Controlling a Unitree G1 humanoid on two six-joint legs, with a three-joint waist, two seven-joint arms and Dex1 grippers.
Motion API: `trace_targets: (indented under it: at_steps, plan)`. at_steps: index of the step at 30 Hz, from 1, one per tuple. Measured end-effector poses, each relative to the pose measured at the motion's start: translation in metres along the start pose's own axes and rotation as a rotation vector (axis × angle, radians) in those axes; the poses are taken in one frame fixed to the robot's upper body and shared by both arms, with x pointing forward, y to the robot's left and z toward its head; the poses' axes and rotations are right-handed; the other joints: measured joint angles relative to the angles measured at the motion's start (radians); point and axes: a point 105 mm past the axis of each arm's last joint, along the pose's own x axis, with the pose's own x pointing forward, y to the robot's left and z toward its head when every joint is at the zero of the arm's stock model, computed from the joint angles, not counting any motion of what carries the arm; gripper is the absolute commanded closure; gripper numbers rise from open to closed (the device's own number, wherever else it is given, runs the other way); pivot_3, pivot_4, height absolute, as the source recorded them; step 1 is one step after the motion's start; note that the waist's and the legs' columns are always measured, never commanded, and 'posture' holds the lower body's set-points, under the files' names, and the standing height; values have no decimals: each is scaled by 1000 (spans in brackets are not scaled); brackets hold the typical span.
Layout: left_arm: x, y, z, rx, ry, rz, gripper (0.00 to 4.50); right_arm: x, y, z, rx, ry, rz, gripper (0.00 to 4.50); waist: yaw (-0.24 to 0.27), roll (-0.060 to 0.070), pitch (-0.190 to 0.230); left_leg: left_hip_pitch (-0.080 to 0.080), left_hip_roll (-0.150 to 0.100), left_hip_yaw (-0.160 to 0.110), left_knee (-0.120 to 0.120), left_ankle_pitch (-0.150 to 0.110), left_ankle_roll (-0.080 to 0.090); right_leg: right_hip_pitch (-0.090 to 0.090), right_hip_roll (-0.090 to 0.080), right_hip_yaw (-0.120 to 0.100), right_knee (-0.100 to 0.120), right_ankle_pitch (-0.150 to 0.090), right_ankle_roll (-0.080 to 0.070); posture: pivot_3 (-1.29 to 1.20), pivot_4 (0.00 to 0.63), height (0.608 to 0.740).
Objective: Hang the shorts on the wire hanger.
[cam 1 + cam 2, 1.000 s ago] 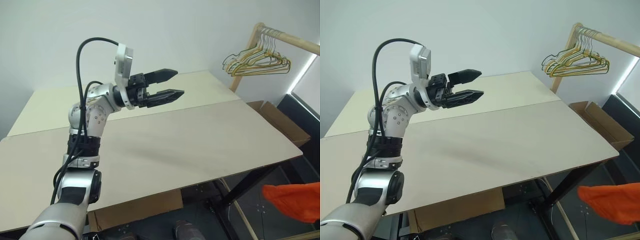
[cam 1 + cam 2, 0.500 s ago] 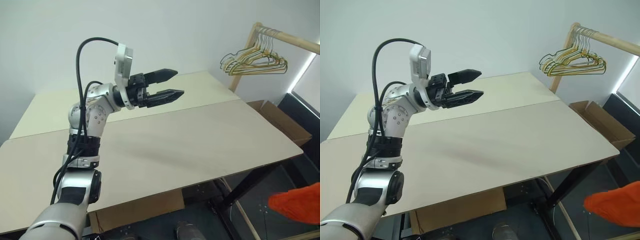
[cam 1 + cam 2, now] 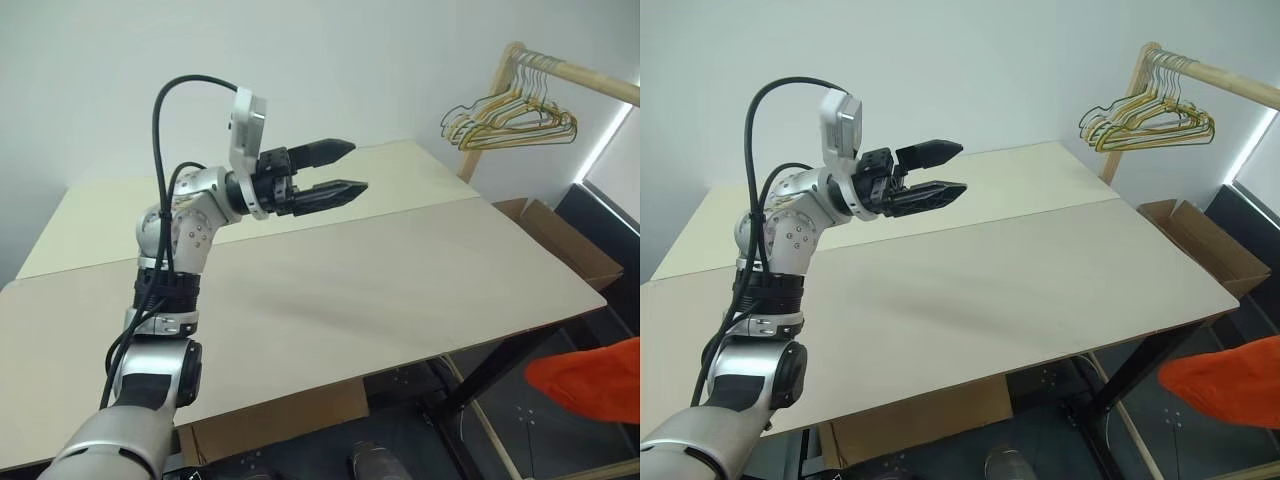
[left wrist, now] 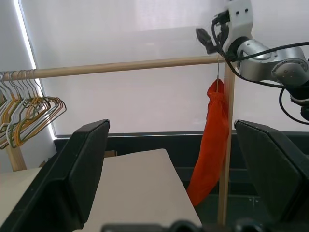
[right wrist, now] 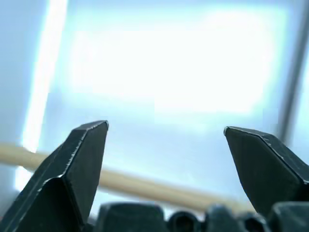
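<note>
The bright orange shorts (image 4: 211,140) hang in a long bunched drape beside the rack's upright post. A thin bit of the wire hanger (image 4: 217,67) rises from their top to the wooden rod (image 4: 120,65); the rest of the hanger is hidden in the fabric. Their lower part shows at the head view's lower right edge (image 3: 592,383). My right arm (image 4: 260,48) is up by the rod above the shorts. My right gripper (image 5: 164,128) is open with nothing between its fingers. My left gripper (image 3: 340,168) is open and empty above the table (image 3: 400,290).
Several gold and pale wire hangers (image 3: 512,116) are bunched at the rod's other end. An open cardboard box (image 3: 560,245) sits past the table's right end. More cardboard (image 3: 280,420) lies under the table's front edge.
The orange shorts at the lower right edge dipped a little, then rose and shifted. The bunched hangers swayed slightly. My left arm stayed still.
</note>
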Motion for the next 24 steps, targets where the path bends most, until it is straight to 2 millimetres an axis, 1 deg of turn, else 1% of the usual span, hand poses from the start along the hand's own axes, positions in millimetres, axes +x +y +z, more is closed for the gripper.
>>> trace_targets:
  at_steps: [1,2,3,4,5,7,10,12,14,15,16,18,21,23,24]
  plan:
    - [0,1,0,5,0,7,0,-3,15,9,26,-53,93,35,0,0,0,0,0,0,0,0,0,0,0,0,0,0,0,-75,0,740]
    - [-1,2,1,17,2,20,0,-11,36,20,67,-114,228,35,0,0,0,1,0,0,-1,0,0,0,0,0,0,0,0,-75,0,740]
    - [-2,2,1,32,2,33,0,-20,54,25,116,-148,337,35,0,-2,1,2,1,0,-1,0,0,1,1,0,0,0,0,-59,0,740]
    - [-4,3,-2,45,7,53,0,-31,73,28,176,-168,450,35,0,-6,2,2,2,0,-1,0,0,1,2,0,0,0,0,-51,0,740]
    - [-8,4,-6,57,17,75,0,-39,87,30,227,-176,534,35,1,-7,3,2,2,-1,-1,0,0,1,2,-1,0,0,1,-31,0,740]
    - [-17,6,-19,86,52,119,0,-60,121,30,313,-165,755,35,7,-7,3,1,1,-1,-1,0,0,1,0,0,1,3,6,2,0,740]
    - [-31,5,-35,103,145,155,0,-93,159,34,377,-159,1071,35,28,-8,4,-1,2,-3,-1,0,1,-1,1,-1,1,4,6,58,0,740]
    - [-39,2,-40,118,190,159,0,-115,174,36,400,-168,1239,35,49,-9,5,-3,2,-5,-1,-1,1,-4,1,-3,1,3,6,85,0,740]
    - [-50,0,-46,150,254,177,0,-137,186,33,424,-161,1398,35,80,-9,4,-9,1,-6,-1,-1,1,-10,1,-3,2,4,5,115,0,740]
    - [-54,1,-50,152,281,191,0,-145,190,31,433,-155,1452,35,89,-9,4,-11,1,-5,-1,-1,1,-12,1,-3,2,6,1,154,0,740]
    - [-59,2,-56,155,328,213,0,-154,193,29,440,-147,1523,35,112,-9,5,-12,0,-5,-1,-1,1,-13,1,-4,2,7,-1,170,0,740]
    - [-73,3,-66,164,396,246,0,-169,193,21,431,-131,1620,35,145,-10,5,-13,1,-5,-1,-1,1,-14,1,-7,2,7,-2,192,0,740]
    - [-92,2,-75,172,474,285,0,-185,193,0,405,-66,1696,35,197,-12,5,-17,0,-5,-1,-1,1,-18,0,-10,3,7,-4,208,0,740]
    - [-96,-3,-79,171,487,291,0,-192,192,-9,391,-39,1714,35,224,-12,4,-21,0,-5,0,-1,1,-22,-1,-10,5,7,-4,217,0,740]
    - [-96,-5,-79,173,488,292,0,-193,192,-11,387,-36,1718,35,237,-12,4,-26,0,-5,3,-1,1,-28,0,-10,7,7,-4,222,0,740]
